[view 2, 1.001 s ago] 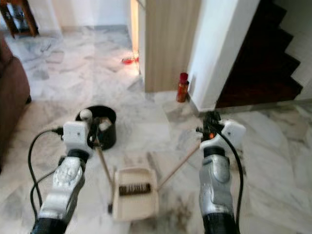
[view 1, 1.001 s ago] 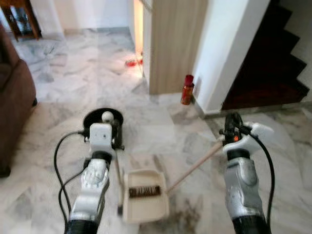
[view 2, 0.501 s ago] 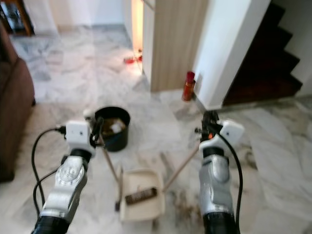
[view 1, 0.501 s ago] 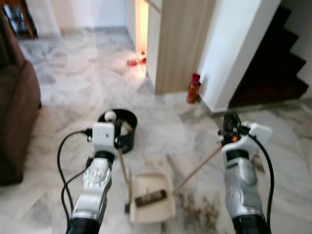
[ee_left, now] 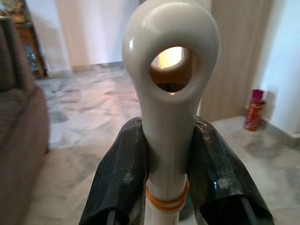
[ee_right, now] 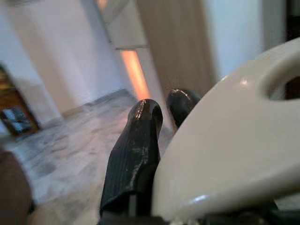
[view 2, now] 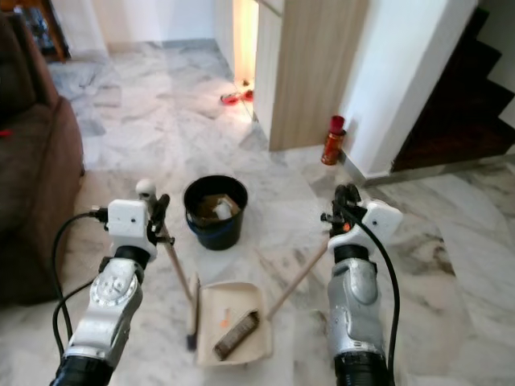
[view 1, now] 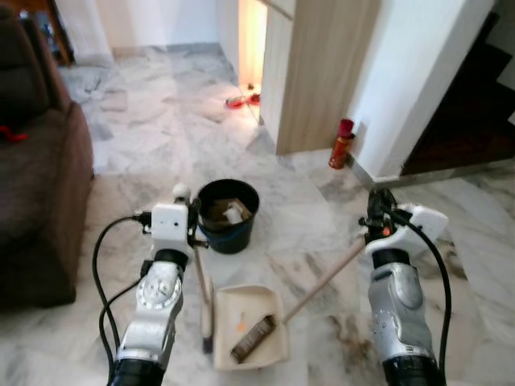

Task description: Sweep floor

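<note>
The left gripper (ee_left: 169, 187) pinches the long-handled brush, handle near upright. The right gripper (view 2: 344, 201) clamps the wooden-handled dustpan (view 1: 254, 338), whose handle slants down into the pan, just before the black round bucket (view 1: 228, 215).

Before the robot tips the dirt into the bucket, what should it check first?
1. Left end effector holds the brush handle: ok, fingers clamp both sides.
2. Right end effector holds the dustpan handle: ok, the handle runs from the fingers down to the pan.
3. Dustpan flat on the floor: ok.
4. Brush head out of the dustpan: ok, it is left of the tray.
5. Black bucket open and close ahead: ok, already some rubbish inside.
6. Floor all swept: not ok, a dark smudge lies right of the dustpan.
</note>
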You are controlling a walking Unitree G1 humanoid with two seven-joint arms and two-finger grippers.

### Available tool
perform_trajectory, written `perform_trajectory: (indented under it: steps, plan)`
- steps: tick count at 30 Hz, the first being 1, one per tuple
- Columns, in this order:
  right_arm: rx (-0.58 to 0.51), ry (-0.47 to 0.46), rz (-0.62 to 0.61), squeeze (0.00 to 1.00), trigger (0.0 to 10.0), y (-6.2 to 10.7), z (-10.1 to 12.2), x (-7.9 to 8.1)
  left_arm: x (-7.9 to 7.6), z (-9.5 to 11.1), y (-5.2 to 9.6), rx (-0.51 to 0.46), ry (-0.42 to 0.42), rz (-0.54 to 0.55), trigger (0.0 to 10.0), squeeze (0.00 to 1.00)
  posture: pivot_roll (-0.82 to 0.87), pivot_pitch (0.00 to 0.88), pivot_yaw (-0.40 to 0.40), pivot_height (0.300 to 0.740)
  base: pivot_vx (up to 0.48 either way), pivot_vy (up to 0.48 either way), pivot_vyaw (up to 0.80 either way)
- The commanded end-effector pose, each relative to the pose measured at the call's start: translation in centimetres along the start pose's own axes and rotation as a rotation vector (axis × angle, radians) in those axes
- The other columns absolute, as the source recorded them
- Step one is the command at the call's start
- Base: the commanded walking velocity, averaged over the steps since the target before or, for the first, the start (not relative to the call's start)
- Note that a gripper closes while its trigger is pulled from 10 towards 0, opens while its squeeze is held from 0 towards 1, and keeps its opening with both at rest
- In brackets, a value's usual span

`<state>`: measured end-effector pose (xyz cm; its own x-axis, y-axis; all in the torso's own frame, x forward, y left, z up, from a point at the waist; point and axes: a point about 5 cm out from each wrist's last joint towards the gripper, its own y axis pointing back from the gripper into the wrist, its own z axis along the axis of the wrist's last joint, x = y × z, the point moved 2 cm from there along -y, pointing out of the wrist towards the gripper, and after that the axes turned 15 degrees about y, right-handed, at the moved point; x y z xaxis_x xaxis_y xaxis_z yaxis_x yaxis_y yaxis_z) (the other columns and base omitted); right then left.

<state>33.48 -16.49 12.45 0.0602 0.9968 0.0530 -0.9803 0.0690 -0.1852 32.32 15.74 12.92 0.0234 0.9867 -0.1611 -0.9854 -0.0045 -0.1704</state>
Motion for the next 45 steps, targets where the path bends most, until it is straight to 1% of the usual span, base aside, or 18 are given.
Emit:
perform_trajectory:
  steps: [1,3,7,11,16,17,19,23,25,31,39,45]
  plan:
    - [-0.046,-0.028,-0.025,0.00,10.0,-0.4,1.2,-0.5,-1.0,1.4,-0.5,-0.062,-0.018,-0.040,10.0,0.00,0.07,0.000,-0.035,0.740,0.000,0.000,0.00]
    - [-0.050,-0.029,-0.027,0.00,10.0,-0.4,1.3,-0.6,-1.4,1.5,-0.5,-0.064,-0.027,-0.058,10.0,0.00,0.07,0.000,-0.033,0.740,0.000,0.000,0.00]
    - [-0.056,-0.029,-0.030,0.00,10.0,-0.6,1.5,-0.6,-1.6,1.5,-0.6,-0.070,-0.028,-0.061,10.0,0.00,0.07,0.000,-0.033,0.740,0.000,0.000,0.00]
    - [-0.076,-0.029,-0.033,0.00,10.0,-0.8,2.1,-0.6,-1.7,1.6,-0.6,-0.073,-0.013,-0.065,10.0,0.00,0.07,0.000,-0.032,0.740,0.000,0.000,0.00]
    - [-0.111,-0.027,-0.039,0.00,10.0,-1.2,3.1,-0.5,-1.7,1.7,-0.7,-0.074,-0.021,-0.062,10.0,0.00,0.07,0.000,-0.031,0.740,0.000,0.000,0.00]
    - [-0.125,-0.023,-0.037,0.00,10.0,-1.3,3.4,-0.4,-1.7,1.7,-0.7,-0.075,-0.021,-0.062,10.0,0.00,0.07,0.000,-0.031,0.740,0.000,0.000,0.00]
    - [-0.181,-0.029,-0.028,0.00,10.0,-1.8,5.1,-0.1,-1.6,1.7,-0.7,-0.077,-0.026,-0.060,10.0,0.00,0.07,0.000,-0.030,0.740,0.000,0.000,0.00]
    - [-0.243,-0.042,-0.032,0.00,10.0,-2.4,6.9,0.1,-1.6,1.7,-0.7,-0.078,-0.029,-0.059,10.0,0.00,0.07,0.000,-0.031,0.740,0.000,0.000,0.00]
    - [-0.299,-0.055,-0.032,0.00,10.0,-2.8,8.6,0.3,-1.6,1.8,-0.7,-0.080,-0.029,-0.058,10.0,0.00,0.07,0.000,-0.031,0.740,0.122,0.000,0.00]
    - [-0.370,-0.075,-0.030,0.00,10.0,-3.2,10.8,0.5,-1.6,1.9,-0.8,-0.086,-0.035,-0.056,10.0,0.00,0.07,0.000,-0.031,0.740,0.269,0.000,0.00]
    - [-0.400,-0.092,-0.033,0.00,10.0,-3.4,12.0,0.7,-1.6,1.9,-0.8,-0.091,-0.039,-0.052,10.0,0.00,0.07,0.000,-0.031,0.740,0.303,0.000,0.00]
    - [-0.406,-0.089,-0.029,0.00,10.0,-3.4,12.3,0.8,-1.6,2.0,-0.8,-0.093,-0.042,-0.051,10.0,0.00,0.07,0.000,-0.030,0.740,0.356,0.000,0.00]
